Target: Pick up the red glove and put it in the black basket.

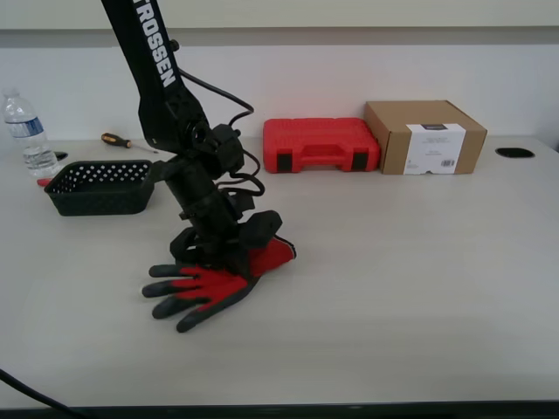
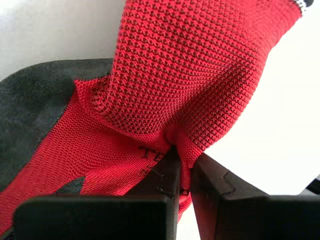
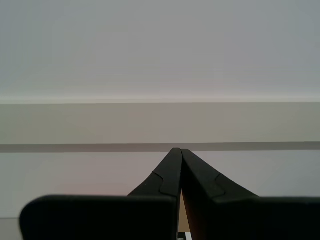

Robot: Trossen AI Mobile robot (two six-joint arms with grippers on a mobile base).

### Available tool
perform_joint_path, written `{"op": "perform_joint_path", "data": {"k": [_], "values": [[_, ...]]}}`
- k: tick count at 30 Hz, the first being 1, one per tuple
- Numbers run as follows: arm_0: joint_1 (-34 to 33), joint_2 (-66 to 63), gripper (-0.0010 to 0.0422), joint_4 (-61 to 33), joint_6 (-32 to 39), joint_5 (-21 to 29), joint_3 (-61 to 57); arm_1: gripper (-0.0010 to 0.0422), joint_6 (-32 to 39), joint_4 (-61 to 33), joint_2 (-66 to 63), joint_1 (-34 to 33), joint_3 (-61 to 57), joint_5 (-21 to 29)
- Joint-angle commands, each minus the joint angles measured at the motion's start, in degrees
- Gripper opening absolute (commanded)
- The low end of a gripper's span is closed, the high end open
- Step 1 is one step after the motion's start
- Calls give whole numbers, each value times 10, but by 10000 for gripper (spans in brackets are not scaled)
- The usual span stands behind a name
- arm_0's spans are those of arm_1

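The table (image 1: 419, 288) is big and pale grey, and it stands against a white wall. The red glove (image 1: 214, 284) lies on it near the middle, with its dark fingers spread out. Toward the exterior view's left sits the black basket (image 1: 100, 188). Behind the basket stand a water bottle (image 1: 26, 131) and a screwdriver (image 1: 122, 141). At the back lie a red tool case (image 1: 320, 145) and a brown cardboard box (image 1: 424, 137), side by side.

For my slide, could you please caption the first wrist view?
My first hand shut on a fold of the red glove.
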Motion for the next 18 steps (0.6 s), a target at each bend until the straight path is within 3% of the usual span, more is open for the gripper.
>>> {"op": "perform_joint_path", "data": {"k": [1,10,18], "values": [[0,0,0,2,2,0,1,-1,2,-3,-4,-1,4,9],[0,0,0,2,2,0,1,-1,3,-26,-120,-1,3,5],[0,0,0,2,2,0,1,-1,53,-73,-275,0,2,-101]]}}
